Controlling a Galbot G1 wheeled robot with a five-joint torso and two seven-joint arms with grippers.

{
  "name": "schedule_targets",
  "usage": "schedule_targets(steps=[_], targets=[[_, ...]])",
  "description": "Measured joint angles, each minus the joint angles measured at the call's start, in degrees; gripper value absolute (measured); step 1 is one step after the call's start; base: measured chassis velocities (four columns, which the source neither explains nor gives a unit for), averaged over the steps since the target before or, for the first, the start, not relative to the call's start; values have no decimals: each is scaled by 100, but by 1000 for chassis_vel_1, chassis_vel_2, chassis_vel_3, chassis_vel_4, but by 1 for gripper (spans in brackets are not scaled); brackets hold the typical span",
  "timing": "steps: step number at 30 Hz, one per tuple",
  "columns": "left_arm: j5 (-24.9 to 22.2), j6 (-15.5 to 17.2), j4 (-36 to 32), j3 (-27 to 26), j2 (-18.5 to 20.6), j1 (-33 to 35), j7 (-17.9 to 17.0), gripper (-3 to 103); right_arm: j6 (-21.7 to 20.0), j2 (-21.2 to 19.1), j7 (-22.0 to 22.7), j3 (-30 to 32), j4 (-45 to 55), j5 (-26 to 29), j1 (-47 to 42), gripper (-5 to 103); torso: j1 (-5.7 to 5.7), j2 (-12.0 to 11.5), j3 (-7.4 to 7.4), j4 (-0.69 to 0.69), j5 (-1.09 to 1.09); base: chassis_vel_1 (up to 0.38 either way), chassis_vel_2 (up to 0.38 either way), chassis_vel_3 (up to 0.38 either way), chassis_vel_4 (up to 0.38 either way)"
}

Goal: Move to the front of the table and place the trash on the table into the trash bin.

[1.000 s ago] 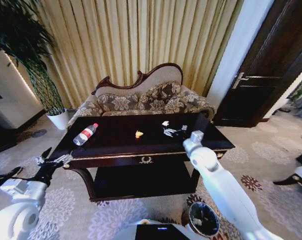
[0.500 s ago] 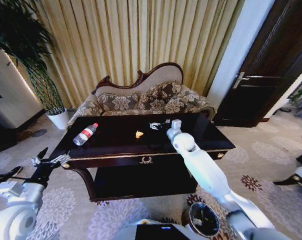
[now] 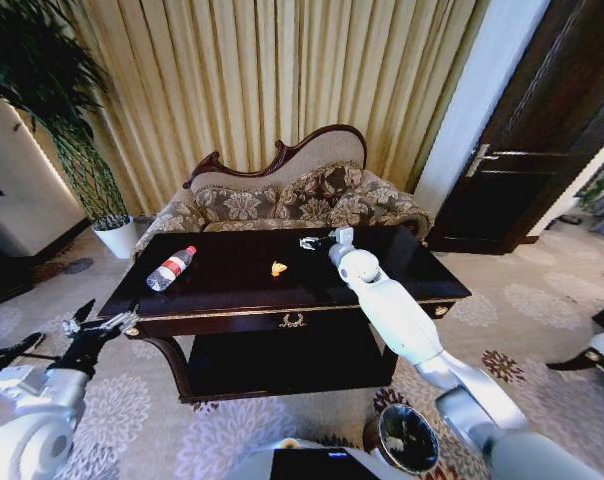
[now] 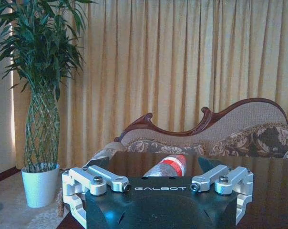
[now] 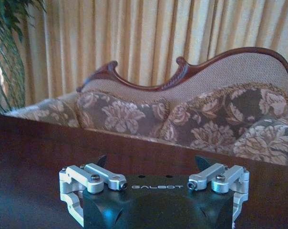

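- On the table [image 3: 232, 290], toward your robot's left end, the clear bottle [image 3: 171, 268] lies on its side, red cap pointing away toward the sofa [image 3: 292, 200].
- Near the middle of the tabletop you can see the small orange scrap [image 3: 277, 268], well apart from the bottle.
- Just beyond that scrap, at the far side of the table, the right gripper [image 3: 312, 242] hangs low over the wood with its fingers spread; nothing sits between them in the right wrist view [image 5: 151, 164].
- In the left wrist view the bottle [image 4: 168, 167] lies straight ahead, its red label facing you.
- The left gripper [image 3: 100, 322] hovers off the table's left front corner, higher than the tabletop, fingers wide apart and empty.
- The trash bin [image 3: 407, 437] stands on the carpet by the table's right front leg, beneath the right arm.
- A potted plant [image 3: 57, 130] stands left of the sofa, before the curtain [image 3: 282, 80].
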Motion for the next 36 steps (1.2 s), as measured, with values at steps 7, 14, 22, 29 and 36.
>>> schedule_targets(steps=[7,14,22,29,36], targets=[[-3,-35,35,4,-11,2,25,100,115,55,0,-76,-370,-90,146,100,0,0,0,2,-1,0,0,0,0],[-15,-51,36,-19,-16,6,34,100,142,-65,0,21,-460,-103,155,100,0,0,-1,1,-1,0,0,0,0],[-11,-57,29,41,-61,-6,47,100,141,-247,0,173,-435,-175,-67,100,0,0,-1,1,0,0,0,0,0],[-8,-57,4,45,-38,-16,49,100,143,-194,0,260,-436,-295,-267,100,0,0,-1,2,0,0,0,0,0],[-8,-57,8,71,-32,-39,48,100,143,-168,0,268,-422,-366,-287,101,0,0,-1,2,-1,0,0,0,0]])
